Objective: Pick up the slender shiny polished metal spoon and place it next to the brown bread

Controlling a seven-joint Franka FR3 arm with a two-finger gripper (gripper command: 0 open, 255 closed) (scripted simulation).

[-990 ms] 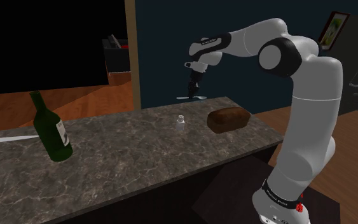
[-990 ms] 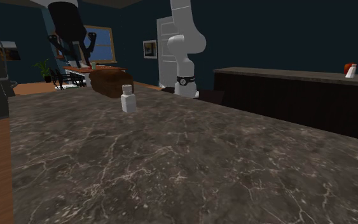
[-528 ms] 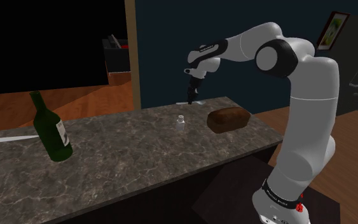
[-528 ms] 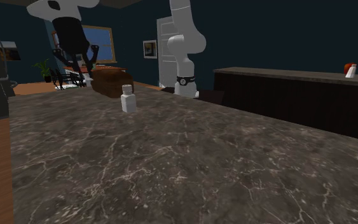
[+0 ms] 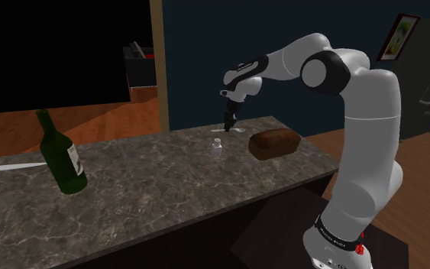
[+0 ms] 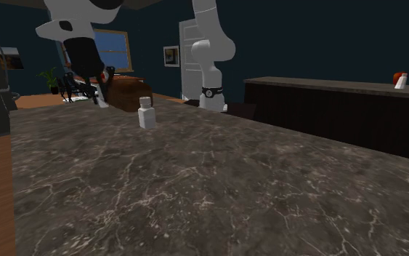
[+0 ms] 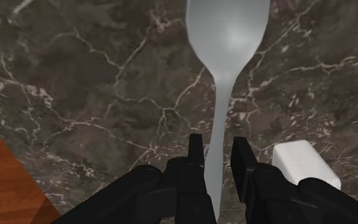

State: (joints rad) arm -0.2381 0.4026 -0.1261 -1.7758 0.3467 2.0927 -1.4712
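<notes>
Grey spoon (image 7: 227, 38) — handle clasped by the gripper (image 7: 217, 154), fingers nearly closed; bowl over marble counter (image 7: 82, 95), beside white shaker (image 7: 303, 163), near brown bread (image 5: 274, 143). Green bottle (image 5: 62, 157) well apart — contents unreadable.

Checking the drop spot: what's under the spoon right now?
Dark veined countertop lies under the spoon; a white bottle sits beside the fingers. The patch directly beneath the bowl is clear.
</notes>
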